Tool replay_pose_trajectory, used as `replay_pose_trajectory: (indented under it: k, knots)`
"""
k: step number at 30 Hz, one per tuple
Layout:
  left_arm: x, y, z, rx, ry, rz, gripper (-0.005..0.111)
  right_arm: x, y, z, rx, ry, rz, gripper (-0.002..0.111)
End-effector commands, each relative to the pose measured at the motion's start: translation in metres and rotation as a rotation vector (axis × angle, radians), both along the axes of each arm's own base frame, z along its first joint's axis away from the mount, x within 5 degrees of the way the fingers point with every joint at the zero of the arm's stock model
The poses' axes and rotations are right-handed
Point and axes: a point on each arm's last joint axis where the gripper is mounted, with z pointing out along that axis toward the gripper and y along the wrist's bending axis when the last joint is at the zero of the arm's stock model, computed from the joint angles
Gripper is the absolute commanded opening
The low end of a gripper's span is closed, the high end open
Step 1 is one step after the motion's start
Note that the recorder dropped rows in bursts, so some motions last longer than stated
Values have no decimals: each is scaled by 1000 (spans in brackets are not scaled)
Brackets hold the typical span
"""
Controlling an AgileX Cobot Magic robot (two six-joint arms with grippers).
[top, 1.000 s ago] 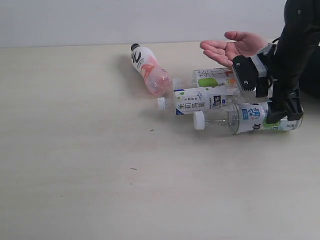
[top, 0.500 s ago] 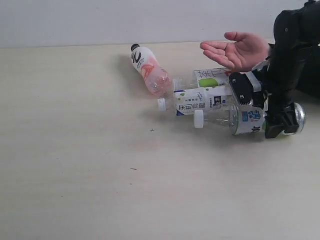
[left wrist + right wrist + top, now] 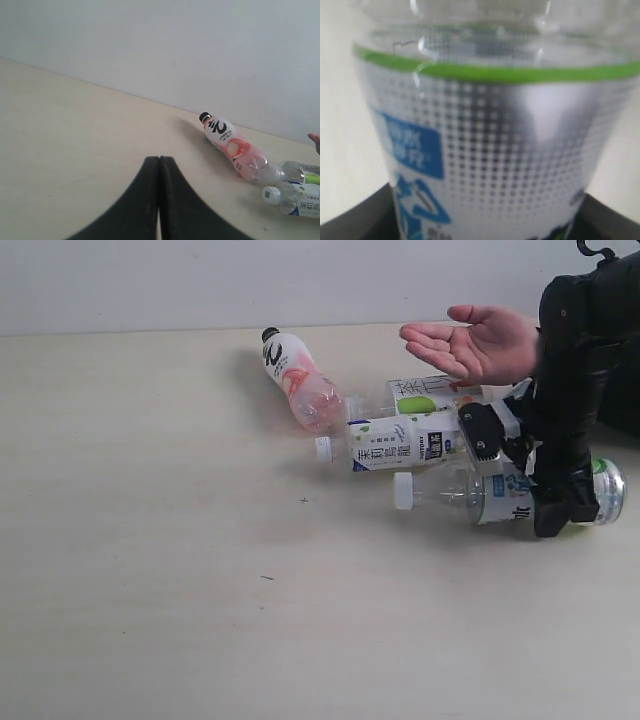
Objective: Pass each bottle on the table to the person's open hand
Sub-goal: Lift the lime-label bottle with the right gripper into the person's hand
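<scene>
My right gripper (image 3: pixel 548 498) is shut on a white-green labelled bottle (image 3: pixel 495 494), held sideways on the table (image 3: pixel 150 540) with its white cap pointing left. That bottle (image 3: pixel 490 140) fills the right wrist view, a dark finger at each side. Two more white-green bottles (image 3: pixel 400 442) (image 3: pixel 425 395) lie beside it. The pink-labelled bottle (image 3: pixel 298 380) with a black cap lies farther left and also shows in the left wrist view (image 3: pixel 231 146). The person's open hand (image 3: pixel 475 340) hovers palm up behind the held bottle. My left gripper (image 3: pixel 159 160) is shut with nothing in it, well short of the pink bottle.
A pale wall (image 3: pixel 250 280) runs along the table's far edge. The person's black-sleeved arm (image 3: pixel 600 320) and my right arm crowd the right side. The left gripper does not show in the exterior view.
My right gripper has closed on the nearest white-green bottle. The other bottles and the hand have barely moved.
</scene>
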Motion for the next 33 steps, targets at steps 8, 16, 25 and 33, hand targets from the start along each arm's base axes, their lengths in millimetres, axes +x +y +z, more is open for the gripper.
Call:
replay_pose_trajectory:
  k: [8,16,25,33]
  knots:
    - [0,0,0,9,-4,4,0,-21,5,15,34,194,-103,0]
    - [0,0,0,9,-4,0,0,-27,24,59,247,155,-306,0]
    - [0,0,0,9,-4,0,0,33,40,175,624,-267,-1305,0]
    - [0,0,0,9,-4,0,0,57,31,150,210,-227,-1394,0]
